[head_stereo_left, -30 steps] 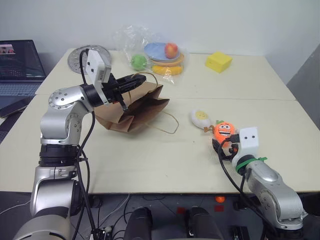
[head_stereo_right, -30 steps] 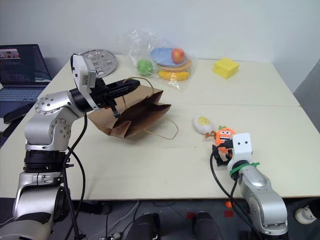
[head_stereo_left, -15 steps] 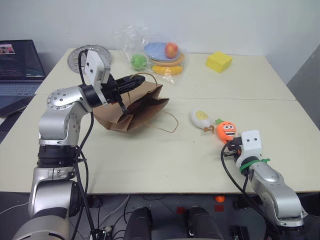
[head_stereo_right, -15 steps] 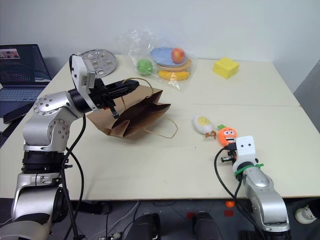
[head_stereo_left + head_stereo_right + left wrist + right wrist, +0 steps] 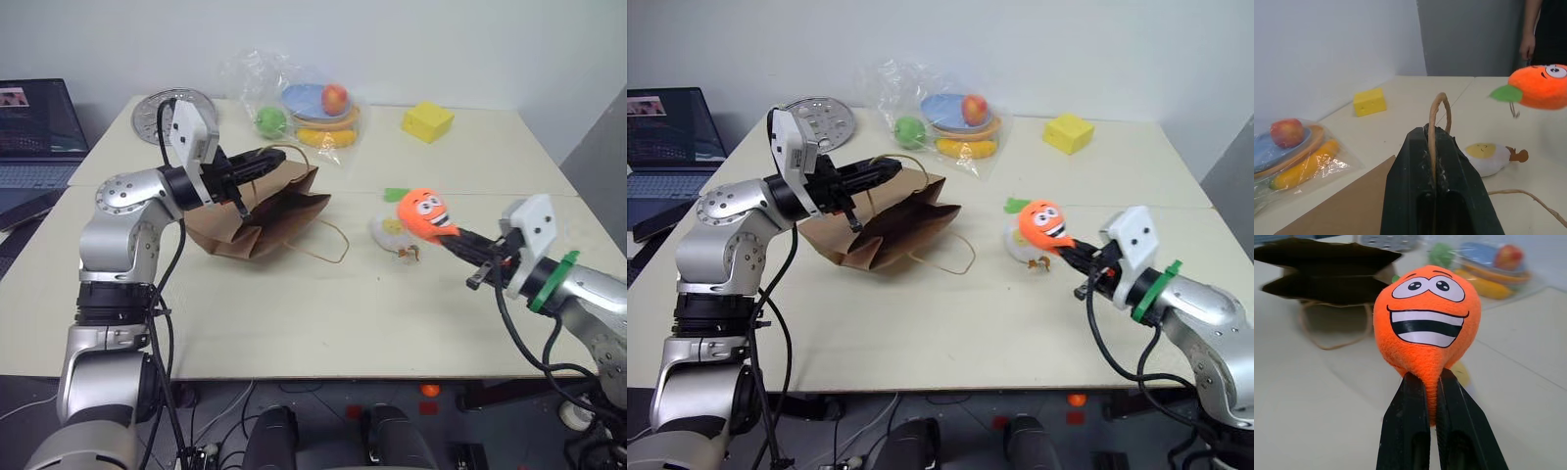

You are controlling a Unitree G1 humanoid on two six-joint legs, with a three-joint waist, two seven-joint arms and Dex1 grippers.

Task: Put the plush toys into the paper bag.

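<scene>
The orange carrot plush toy (image 5: 421,212) with its cartoon face hangs in the air, pinched at its narrow end by my right gripper (image 5: 1426,380), which is shut on it. Below and behind it, the white-and-yellow egg plush toy (image 5: 388,232) lies on the table, partly covered by the carrot. To the left, the brown paper bag (image 5: 265,211) lies with its mouth facing right. My left gripper (image 5: 271,157) is shut on the bag's upper cord handle (image 5: 1439,105) and holds it up. The second handle loops out on the table.
At the back of the table sit plastic-wrapped fruit on plates (image 5: 313,103), a yellow block (image 5: 427,120) and a round metal disc (image 5: 178,101). A laptop (image 5: 34,127) stands at the far left. A person's hand (image 5: 1527,46) shows beyond the table.
My right gripper has shut on the carrot toy and lifted it off the table, up and to the left. The left arm and the bag have stayed still.
</scene>
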